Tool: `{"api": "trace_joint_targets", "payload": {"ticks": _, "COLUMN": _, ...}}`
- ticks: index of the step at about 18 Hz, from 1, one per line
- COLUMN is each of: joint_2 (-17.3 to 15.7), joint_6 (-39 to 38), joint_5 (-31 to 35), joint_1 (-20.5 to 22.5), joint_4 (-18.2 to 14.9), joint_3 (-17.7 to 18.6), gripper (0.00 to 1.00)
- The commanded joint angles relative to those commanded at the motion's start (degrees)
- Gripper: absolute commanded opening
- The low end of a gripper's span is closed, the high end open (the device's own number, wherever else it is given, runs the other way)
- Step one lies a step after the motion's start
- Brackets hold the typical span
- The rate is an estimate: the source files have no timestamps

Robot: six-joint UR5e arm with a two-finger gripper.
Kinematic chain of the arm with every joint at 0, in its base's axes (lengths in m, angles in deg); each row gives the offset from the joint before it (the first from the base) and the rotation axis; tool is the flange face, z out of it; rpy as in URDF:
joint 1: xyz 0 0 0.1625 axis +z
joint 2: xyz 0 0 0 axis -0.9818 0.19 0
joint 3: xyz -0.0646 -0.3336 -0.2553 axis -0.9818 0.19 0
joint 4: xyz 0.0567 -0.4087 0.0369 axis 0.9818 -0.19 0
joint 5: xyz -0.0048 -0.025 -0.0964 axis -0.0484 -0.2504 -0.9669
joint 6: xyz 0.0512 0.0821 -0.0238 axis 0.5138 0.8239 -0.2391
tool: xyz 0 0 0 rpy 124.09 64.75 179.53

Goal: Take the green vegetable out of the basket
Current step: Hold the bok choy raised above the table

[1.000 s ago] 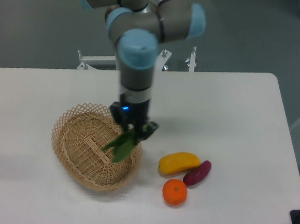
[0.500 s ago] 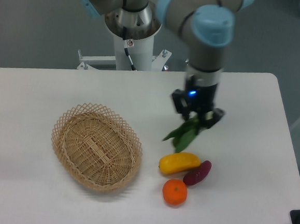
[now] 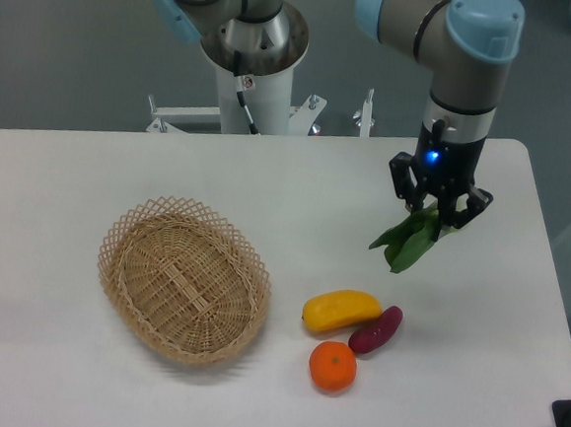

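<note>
The green vegetable (image 3: 408,242) hangs with its dark leaves drooping down to the left, held above the table's right half. My gripper (image 3: 438,214) is shut on its upper end, pointing down at a slight tilt. The wicker basket (image 3: 183,278) sits on the left part of the table, far to the left of the gripper, and holds nothing that I can see.
A yellow fruit (image 3: 341,310), a purple sweet potato (image 3: 376,329) and an orange (image 3: 333,366) lie together below and left of the gripper. The table's right edge (image 3: 547,284) is close by. The robot base (image 3: 253,63) stands behind the table.
The gripper carried the green vegetable out of the basket and to the right, across the table; it now hangs over the right side, past the yellow fruit.
</note>
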State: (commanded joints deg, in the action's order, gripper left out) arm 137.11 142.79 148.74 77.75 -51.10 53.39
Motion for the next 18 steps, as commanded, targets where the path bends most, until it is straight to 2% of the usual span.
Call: {"api": "trace_joint_targets", "payload": {"ticks": 18, "joint_2": -0.09, "joint_6": -0.09, "joint_5": -1.14, "joint_1": 0.44, "joint_4": 0.09, "joint_3": 0.26, "gripper": 0.42}}
